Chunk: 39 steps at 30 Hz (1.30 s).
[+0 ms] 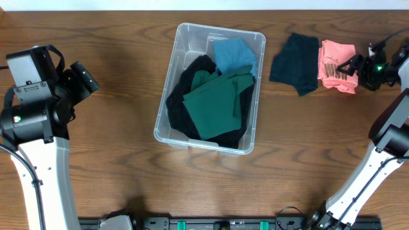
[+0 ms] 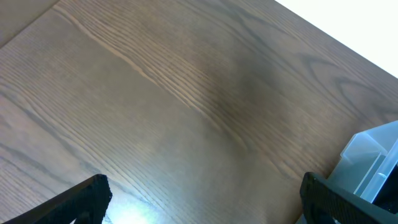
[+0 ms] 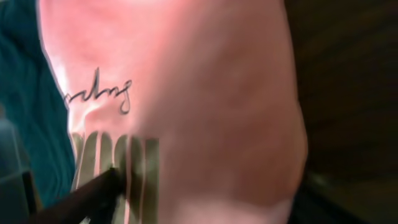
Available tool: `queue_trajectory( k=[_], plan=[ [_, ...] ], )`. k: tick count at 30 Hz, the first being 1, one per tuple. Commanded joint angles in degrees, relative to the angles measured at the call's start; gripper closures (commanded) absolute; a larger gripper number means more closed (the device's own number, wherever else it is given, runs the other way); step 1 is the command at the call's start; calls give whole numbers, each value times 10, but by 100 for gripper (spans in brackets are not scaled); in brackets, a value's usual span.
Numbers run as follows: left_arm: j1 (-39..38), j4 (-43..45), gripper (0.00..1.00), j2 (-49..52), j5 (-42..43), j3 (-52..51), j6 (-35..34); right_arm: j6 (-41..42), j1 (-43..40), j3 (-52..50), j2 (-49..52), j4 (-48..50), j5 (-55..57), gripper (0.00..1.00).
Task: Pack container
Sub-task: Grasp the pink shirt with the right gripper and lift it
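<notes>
The clear plastic container (image 1: 185,30) stands mid-table and holds a green cloth (image 1: 214,102), a blue cloth (image 1: 233,54) and a black cloth (image 1: 181,96). Its corner shows in the left wrist view (image 2: 373,158). A pink garment (image 1: 333,62) with dark lettering lies to its right, next to a dark teal garment (image 1: 295,62). My right gripper (image 1: 353,66) is at the pink garment's right edge. In the right wrist view its fingers (image 3: 208,199) are spread wide with the pink garment (image 3: 205,93) between them. My left gripper (image 1: 86,80) is open and empty over bare table (image 2: 205,199), left of the container.
The dark teal garment also shows at the left edge of the right wrist view (image 3: 25,93). The wooden table's far edge (image 1: 128,9) runs behind the container. Both arm bases stand at the near corners.
</notes>
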Motion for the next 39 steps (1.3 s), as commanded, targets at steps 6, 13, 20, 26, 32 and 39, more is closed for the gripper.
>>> queue_trajectory(
  k=[6,13,20,26,32,39],
  plan=[
    [2,-1,2,3,-7,-2,12,22,0,-11,42,-14,22,33],
    [2,-1,2,3,-7,-2,12,5,-17,-11,42,-23,9,14],
    [2,-1,2,3,-7,-2,12,-7,-58,-11,42,-24,-5,8],
    [2,-1,2,3,-7,-2,12,-8,-84,-12,51,-31,-10,4],
    [2,-1,2,3,-7,-2,12,-31,-75,-12,97,-47,-42,4],
    [2,-1,2,3,-7,-2,12,-41,-68,-12,144,-39,-151,9]
  ],
)
